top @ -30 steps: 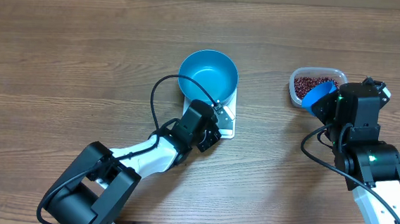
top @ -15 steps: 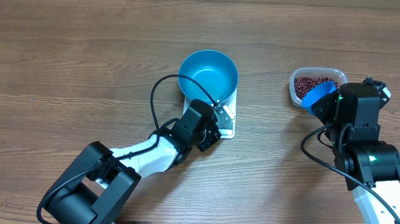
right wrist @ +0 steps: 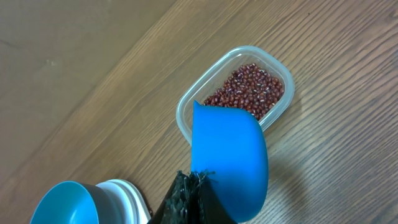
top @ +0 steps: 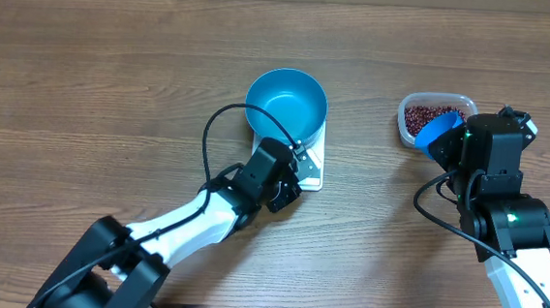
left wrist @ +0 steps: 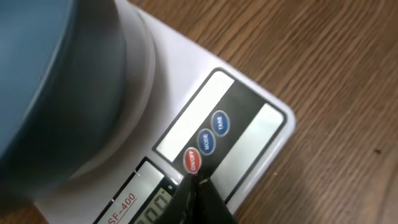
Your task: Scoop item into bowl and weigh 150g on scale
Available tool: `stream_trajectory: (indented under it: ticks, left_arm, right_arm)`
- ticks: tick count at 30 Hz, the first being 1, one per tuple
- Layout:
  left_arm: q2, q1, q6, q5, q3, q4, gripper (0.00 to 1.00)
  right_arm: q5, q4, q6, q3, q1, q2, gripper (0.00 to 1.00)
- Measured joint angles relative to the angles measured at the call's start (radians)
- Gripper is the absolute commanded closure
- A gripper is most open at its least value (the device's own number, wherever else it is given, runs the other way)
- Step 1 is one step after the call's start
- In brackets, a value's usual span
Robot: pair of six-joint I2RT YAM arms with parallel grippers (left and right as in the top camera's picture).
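The teal bowl (top: 286, 104) stands on the white scale (top: 311, 166); from above it looks empty. My left gripper (top: 299, 156) is shut with nothing in it. In the left wrist view its tips (left wrist: 194, 180) rest at the red on/off button (left wrist: 193, 161) of the scale (left wrist: 261, 124), beside the bowl (left wrist: 56, 93). My right gripper (top: 451, 142) is shut on the handle of a blue scoop (top: 439, 127). The scoop (right wrist: 230, 155) hangs over the near end of a clear tub (right wrist: 186, 109) of red-brown beans (right wrist: 245, 87). The scoop's inside is hidden.
Blue mode and tare buttons (left wrist: 213, 132) sit in a row beyond the red one, and the display (left wrist: 155, 208) shows digits. Bare wooden table (top: 86, 73) surrounds the scale and the tub (top: 463, 101).
The left arm's rear links have shifted and its wrist has edged slightly up and left, with the tip still over the scale's front edge. The right arm and scoop have not moved.
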State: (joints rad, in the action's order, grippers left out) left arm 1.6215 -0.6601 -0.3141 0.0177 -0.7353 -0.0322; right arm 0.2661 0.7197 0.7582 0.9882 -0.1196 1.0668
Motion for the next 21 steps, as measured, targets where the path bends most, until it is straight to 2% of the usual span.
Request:
stream_trajectory:
  ticks: [7,14,16,17,18,19,20,21]
  left_arm:
    - [-0.093,-0.037,-0.003,0.001,0.000,0.045,0.96]
    - [-0.254,-0.047,0.031,0.000,0.000,0.171,0.96]
    - [-0.300,-0.047,0.043,0.000,0.000,0.202,0.90]
    - [-0.323,-0.047,0.052,0.000,0.000,0.216,0.84]
    - [-0.345,-0.047,0.059,0.000,0.000,0.228,0.73]
    - [-0.366,-0.047,0.071,-0.004,0.000,0.240,0.18]
    - [-0.394,-0.047,0.084,-0.013,0.000,0.253,0.01]
    - [-0.413,-0.047,0.093,-0.024,0.000,0.261,0.00]
  right_arm:
    - [0.000,-0.001,0.000,0.000,0.000,0.000,0.96]
    - [0.000,0.000,0.000,0.000,0.000,0.000,0.96]
    - [0.000,0.000,0.000,0.000,0.000,0.000,0.96]
    - [0.000,-0.001,0.000,0.000,0.000,0.000,0.96]
    - [0.000,0.000,0.000,0.000,0.000,0.000,0.96]
    - [0.000,-0.001,0.000,0.000,0.000,0.000,0.96]
    - [0.000,0.000,0.000,0.000,0.000,0.000,0.96]
    - [0.000,0.000,0.000,0.000,0.000,0.000,0.96]
